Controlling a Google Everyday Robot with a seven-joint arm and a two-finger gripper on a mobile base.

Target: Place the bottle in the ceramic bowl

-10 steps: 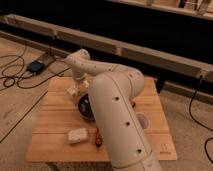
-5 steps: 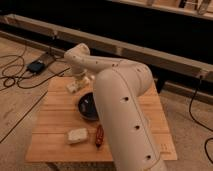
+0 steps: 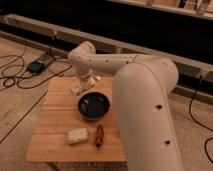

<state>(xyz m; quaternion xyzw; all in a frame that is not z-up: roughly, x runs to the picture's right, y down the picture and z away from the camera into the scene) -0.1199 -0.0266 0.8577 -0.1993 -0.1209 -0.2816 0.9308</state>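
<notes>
A small square table [image 3: 55,125] of light wooden planks stands in the lower left part of the frame, on a pale speckled floor. Near the middle of the table sits the round, shallow, dark blue-black glossy ceramic bowl [image 3: 93,106], and its inside looks empty. Below the bowl, toward the lower edge of the table, lies a pale squarish block [image 3: 78,135], and just to the right of it lies a thin dark red object [image 3: 99,135] which is long and narrow; the two are close but apart. The thick white robot arm [image 3: 145,105] fills the right side of the frame and reaches with a slimmer part toward the upper left, over the far edge of the table. At its end, the claw [image 3: 80,86] hangs well above the upper part of the table, just above the bowl in the frame. I cannot tell whether the claw is spread or pressed together. Something small and cream-white shows at the claw, well above the table surface, and this may be the small cream-white plastic bottle [image 3: 75,89]; it is outside the bowl, close to its upper left rim. In the upper left of the frame, black cables [image 3: 20,75] and a small dark box [image 3: 36,66] lie on the floor.
</notes>
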